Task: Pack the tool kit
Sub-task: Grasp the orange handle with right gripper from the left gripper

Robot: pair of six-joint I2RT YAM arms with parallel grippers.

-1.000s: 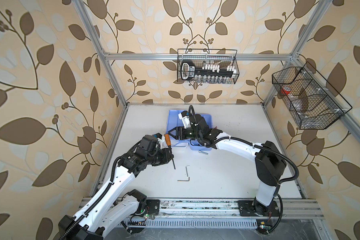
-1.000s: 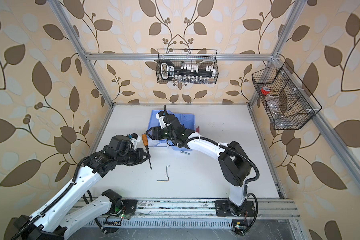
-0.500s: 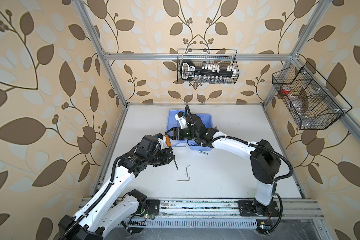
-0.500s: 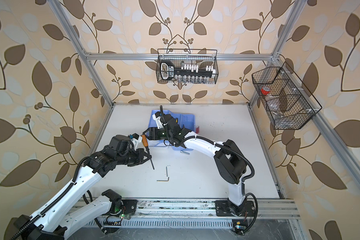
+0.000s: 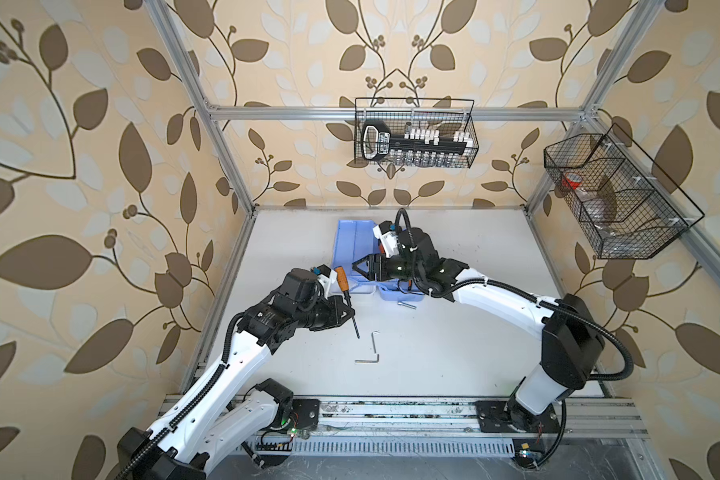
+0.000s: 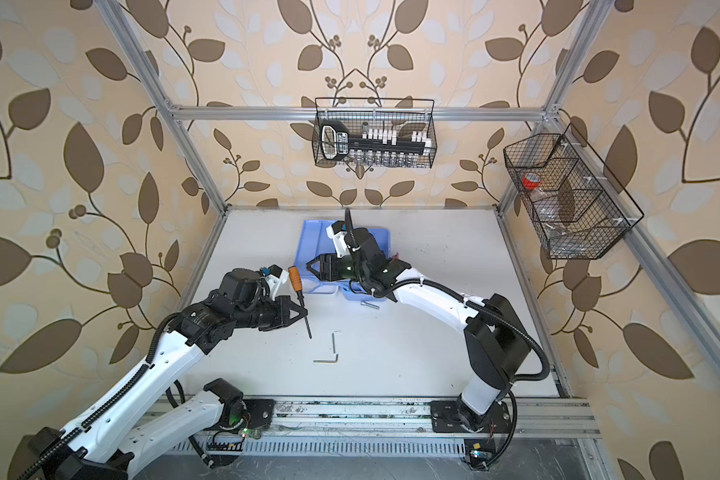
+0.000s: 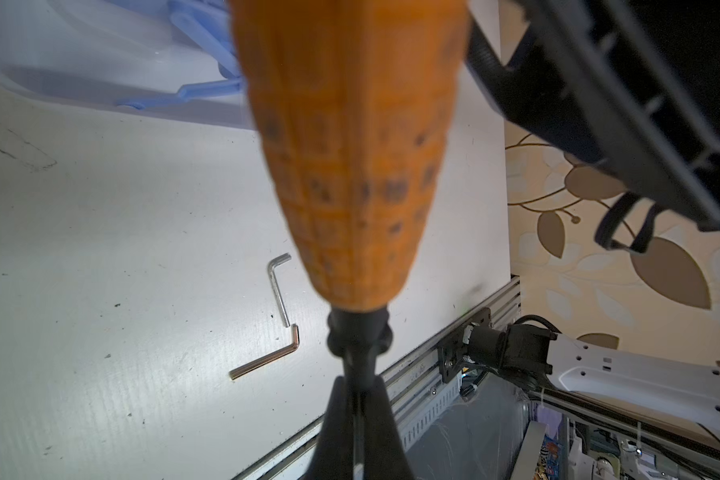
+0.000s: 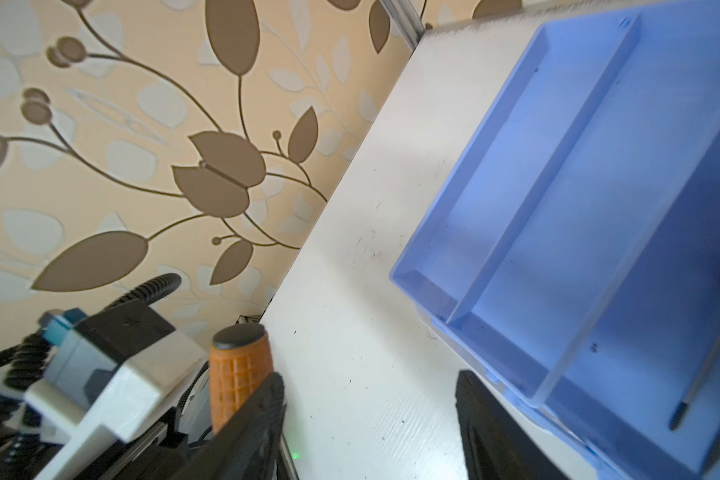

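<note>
Left gripper [image 5: 348, 309], wrist tilted down, clamps the screwdriver [image 5: 341, 281] shaft, handle up; right gripper [image 5: 358, 267] gapes level beside the handle.

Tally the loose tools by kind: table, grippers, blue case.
Screwdrivers: 2, one in the left gripper, one in the blue case
Hex keys: 2, on the table
Bolt: 1, on the table
Total: 5

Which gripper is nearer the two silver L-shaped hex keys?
Left. The left gripper hangs beside the hex keys; right gripper is farther back, at the light blue plastic case.
</note>
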